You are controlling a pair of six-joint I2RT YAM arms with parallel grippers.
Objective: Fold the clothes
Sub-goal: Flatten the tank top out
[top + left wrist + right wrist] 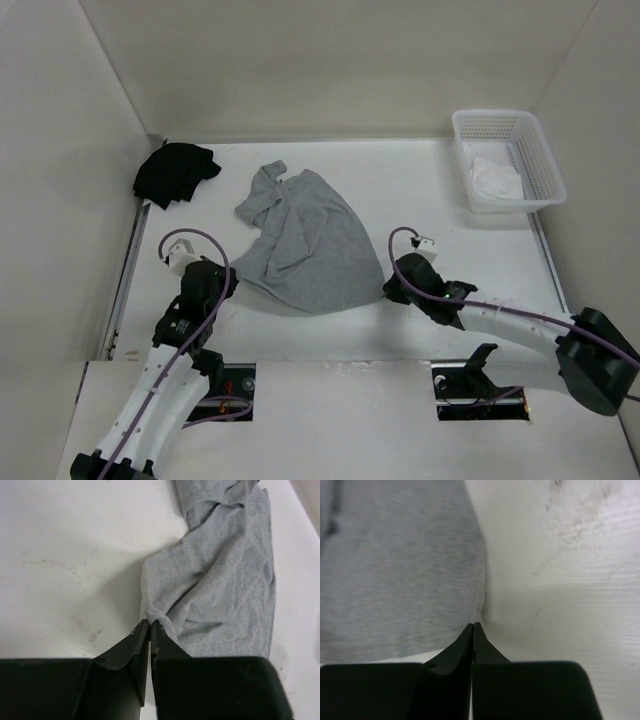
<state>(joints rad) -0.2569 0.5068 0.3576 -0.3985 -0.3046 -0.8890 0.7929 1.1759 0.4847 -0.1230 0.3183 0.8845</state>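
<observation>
The clothes (pixel 305 240), a light heather-grey knit top, lie rumpled in the middle of the white table, with a sleeve bunched at the far left. My left gripper (pixel 231 283) is at the near left corner. In the left wrist view this gripper (pixel 150 622) is shut on a small pinch of the grey fabric (pixel 220 580). My right gripper (pixel 388 290) is at the near right corner. In the right wrist view its tips (pixel 473 625) are shut right at the side edge of the grey fabric (pixel 400 570), which draws in to them.
A black garment (pixel 175 172) lies crumpled in the far left corner by the wall. A white plastic basket (pixel 548 165) stands at the far right with a white cloth (pixel 497 180) in it. Walls enclose the table on three sides.
</observation>
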